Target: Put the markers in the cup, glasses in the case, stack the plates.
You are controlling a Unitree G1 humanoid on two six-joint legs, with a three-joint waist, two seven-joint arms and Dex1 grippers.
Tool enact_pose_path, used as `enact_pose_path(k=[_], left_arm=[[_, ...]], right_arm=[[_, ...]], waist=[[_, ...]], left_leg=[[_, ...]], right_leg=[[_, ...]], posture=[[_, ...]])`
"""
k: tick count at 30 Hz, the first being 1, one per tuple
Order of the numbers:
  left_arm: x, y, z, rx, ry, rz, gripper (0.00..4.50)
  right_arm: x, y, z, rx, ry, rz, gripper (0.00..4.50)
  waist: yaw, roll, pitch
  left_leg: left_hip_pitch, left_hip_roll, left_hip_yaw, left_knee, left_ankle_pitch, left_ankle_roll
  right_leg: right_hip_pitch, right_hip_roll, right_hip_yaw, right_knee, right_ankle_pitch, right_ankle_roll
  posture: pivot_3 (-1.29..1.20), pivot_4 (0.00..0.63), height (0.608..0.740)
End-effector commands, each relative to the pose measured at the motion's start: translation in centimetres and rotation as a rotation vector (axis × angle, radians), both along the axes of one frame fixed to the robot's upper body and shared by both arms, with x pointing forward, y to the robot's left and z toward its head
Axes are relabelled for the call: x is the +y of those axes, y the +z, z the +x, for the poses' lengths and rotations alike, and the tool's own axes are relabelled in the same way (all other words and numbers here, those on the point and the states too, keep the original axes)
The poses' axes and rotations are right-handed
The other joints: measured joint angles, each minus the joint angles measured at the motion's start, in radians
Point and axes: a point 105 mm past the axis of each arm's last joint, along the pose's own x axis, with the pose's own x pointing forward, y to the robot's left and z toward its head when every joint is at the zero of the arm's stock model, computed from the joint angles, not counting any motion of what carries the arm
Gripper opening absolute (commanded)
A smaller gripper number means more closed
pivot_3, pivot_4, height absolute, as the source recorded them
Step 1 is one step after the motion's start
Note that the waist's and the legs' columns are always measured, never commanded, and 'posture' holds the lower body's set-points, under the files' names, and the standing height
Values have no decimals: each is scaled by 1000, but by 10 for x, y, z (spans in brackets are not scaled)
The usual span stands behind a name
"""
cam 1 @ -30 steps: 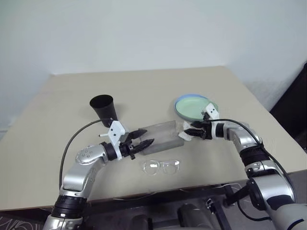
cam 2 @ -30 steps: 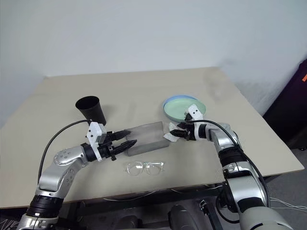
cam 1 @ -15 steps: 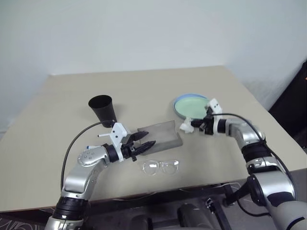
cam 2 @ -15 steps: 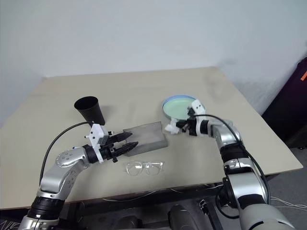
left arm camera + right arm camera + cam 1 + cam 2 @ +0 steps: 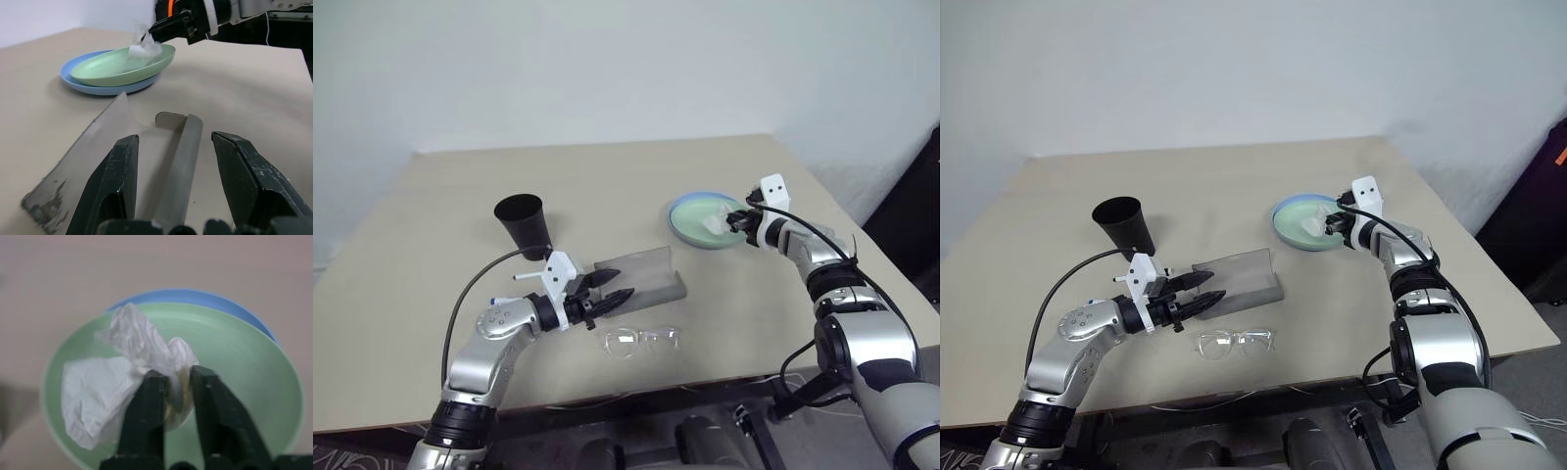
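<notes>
Your surface (image 5: 607,176) is a wide beige top carrying everything. On its right side sit the plates (image 5: 690,232), already stacked: the mint green one rests on the light blue one. Nearer you, around the middle, the grey case (image 5: 646,277) lies open with its lid raised. The black cup (image 5: 525,225) stands upright to the left of the case, well apart from the plates. The clear glasses (image 5: 642,341) lie flat on the surface just in front of the case, outside it. One marker (image 5: 530,276), seen as a thin white stick, lies on the surface just below the cup, partly hidden by your left arm.

Your left pincer (image 5: 613,286) hovers at the case's near left end, fingers apart and empty. Your right pincer (image 5: 1328,224) reaches over the green plate, clamped on a crumpled white tissue (image 5: 120,377) that hangs above the plate.
</notes>
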Motion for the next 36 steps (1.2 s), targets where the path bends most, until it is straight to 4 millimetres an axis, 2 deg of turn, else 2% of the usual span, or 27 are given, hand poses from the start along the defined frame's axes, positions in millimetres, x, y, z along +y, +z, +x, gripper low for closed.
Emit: enact_pose_path(k=[1,4,9,11,14,19,25,32,36], left_arm=[[-1,16,0,-64,-11,-1,2479],[-1,15,-1,-60,-10,3,2479],[1,17,-1,-61,-31,24,2479],[1,18,-1,-51,-72,45,2479],[-1,15,-5,-11,-173,108,2479],[-6,13,-10,22,-318,199,2479],[-18,0,-10,48,-534,394,2479],[-24,-19,-4,70,-679,537,2479],[-30,-23,-1,59,-722,558,2479]], right_arm=[[4,23,8,-90,18,-16,2304],[2,24,7,-115,29,-48,3324],[8,42,0,-201,154,20,3324],[17,51,-13,-226,295,108,3324],[29,52,-44,-211,526,169,3324],[37,49,-77,-167,674,219,3324],[45,49,-100,-139,749,252,3324],[50,40,-109,-117,738,245,3324],[52,36,-113,-111,723,255,3324]], waist=[[-2,0,0],[-3,0,0],[-3,0,0],[-3,0,0],[2,0,0],[4,2,0],[4,2,0],[5,2,0],[5,2,0]], left_leg=[[0,0,0,0,0,0],[0,0,0,0,0,0],[0,0,0,0,0,0],[0,0,-1,0,0,0],[0,0,-3,0,0,0],[0,0,-5,1,0,0],[1,-1,-5,2,0,0],[0,-1,-5,2,0,0],[-1,-1,-5,2,0,0]], right_leg=[[0,0,0,0,0,0],[0,0,0,0,0,0],[0,0,0,0,0,0],[0,0,0,0,0,0],[1,0,-2,0,0,0],[3,0,-4,0,0,1],[3,1,-4,1,-1,0],[2,1,-4,0,-1,0],[2,0,-3,0,-1,0]], posture=[[0,0,740],[0,0,740],[0,0,740],[0,0,740],[0,0,740],[0,0,740],[0,0,740],[0,0,740],[0,0,740]])
